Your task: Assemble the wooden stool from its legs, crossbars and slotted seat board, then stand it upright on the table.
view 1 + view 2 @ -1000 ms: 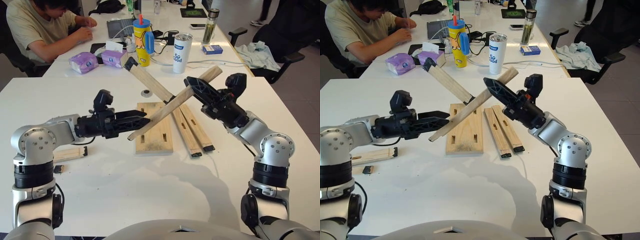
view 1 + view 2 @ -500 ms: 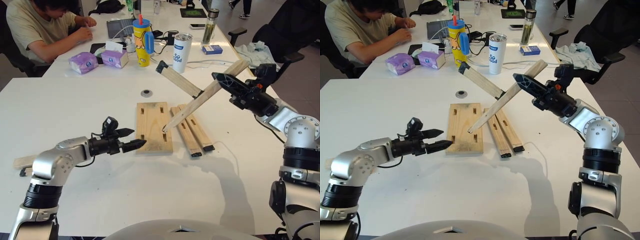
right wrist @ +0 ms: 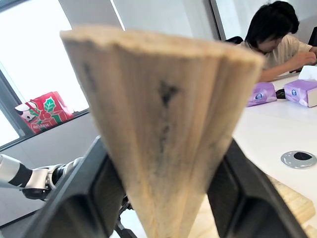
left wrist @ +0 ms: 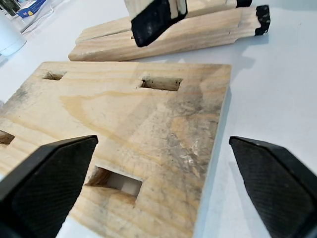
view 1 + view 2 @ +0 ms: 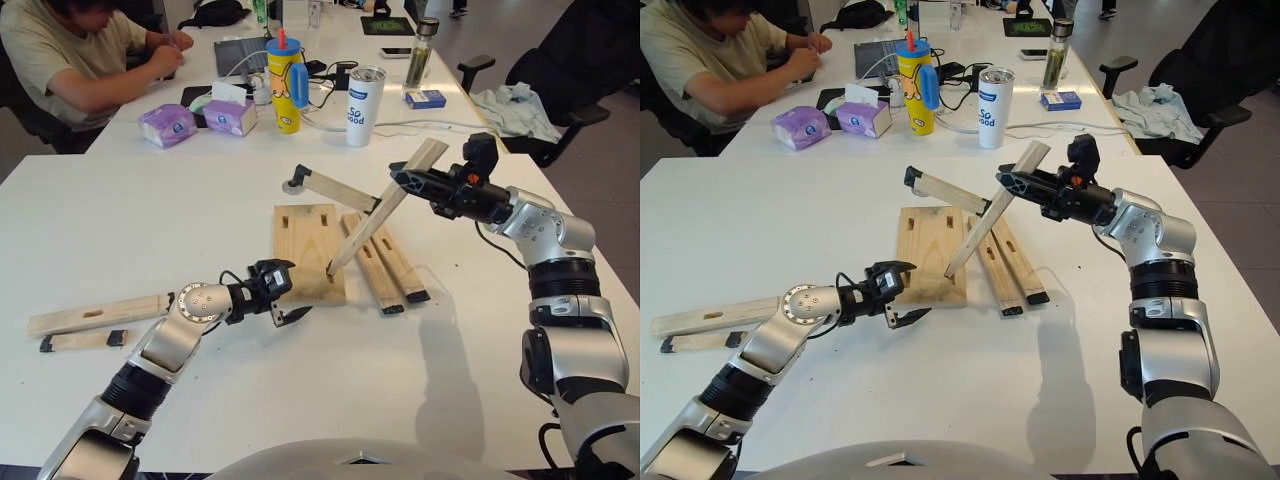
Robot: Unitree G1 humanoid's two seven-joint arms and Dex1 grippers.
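Note:
The slotted seat board [image 5: 308, 248] lies flat mid-table. Two legs [image 5: 386, 262] lie side by side just right of it. My right gripper [image 5: 412, 180] is shut on a leg [image 5: 375, 215] that slants down to the board's right front part; whether its black-tipped lower end [image 4: 154, 20] touches the wood I cannot tell. A second wooden piece [image 5: 335, 190] sticks out leftward from that leg. My left gripper [image 5: 289, 291] is open at the board's near edge, one finger [image 4: 47, 176] on each side of a slot [image 4: 115, 180]. Another leg [image 5: 100, 313] and a short crossbar [image 5: 82, 340] lie far left.
A second table behind holds a yellow bottle [image 5: 284, 88], a white tumbler [image 5: 365, 106], tissue packs [image 5: 167, 125], cables and a laptop. A round grommet [image 5: 292, 185] sits in the tabletop behind the board. An office chair [image 5: 545, 110] stands at the back right.
The left gripper has drawn back from the leg and come down to the board's near edge. The right arm swung the joined pieces out right, then back over the board, now steeper.

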